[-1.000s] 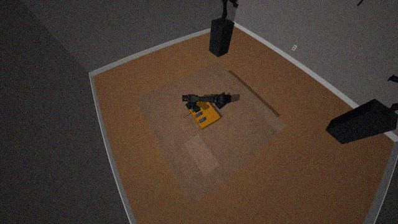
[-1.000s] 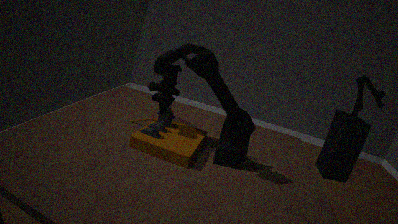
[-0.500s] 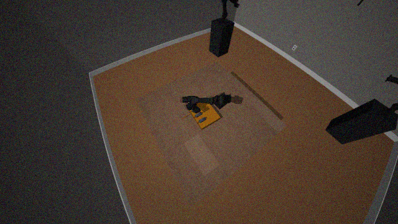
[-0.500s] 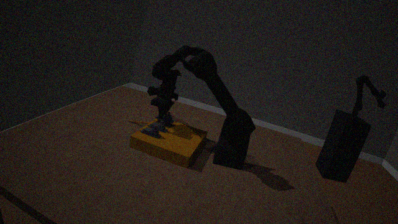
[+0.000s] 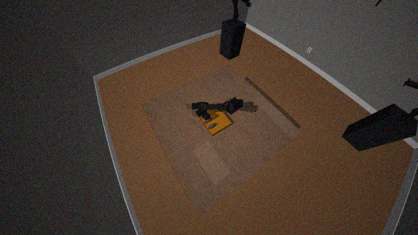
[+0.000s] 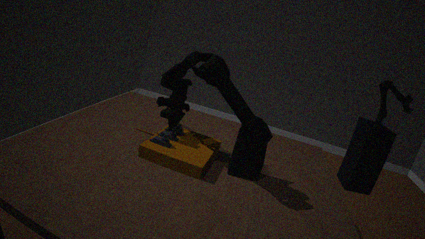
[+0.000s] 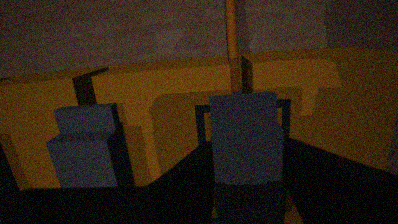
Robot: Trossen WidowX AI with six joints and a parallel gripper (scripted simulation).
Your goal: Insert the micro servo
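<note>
Gripper: narrowed on the loose micro servo, the gripper (image 5: 206, 118) (image 6: 174, 127) (image 7: 244, 148) has a dark finger on either side of it, pointing down at the deck.
Loose servo: the blue-grey micro servo (image 7: 246, 137) is between the fingers, over the dark-outlined pocket (image 7: 201, 122); whether its ears lie flat, I can't tell.
Heading: cable end toward the deck's edge; the long axis seems to run in line with the cable; the output shaft is hidden from me.
Cable: the orange cable (image 5: 195, 123) (image 6: 143, 131) (image 7: 231, 30) runs straight out past the edge, beside a dark notch (image 7: 246, 72).
Neighbour: another servo (image 7: 85, 155) stands beside the held one, apart from it.
In the way: fingers and servo body cover much of the pocket.
Deck: the yellow deck (image 5: 223, 122) (image 6: 186, 154) (image 7: 350, 110) lies under the gripper.
Farther: the arm's dark pedestal (image 6: 249, 153); then pale skirting (image 5: 114, 163) (image 6: 216, 114) along the walls.
</note>
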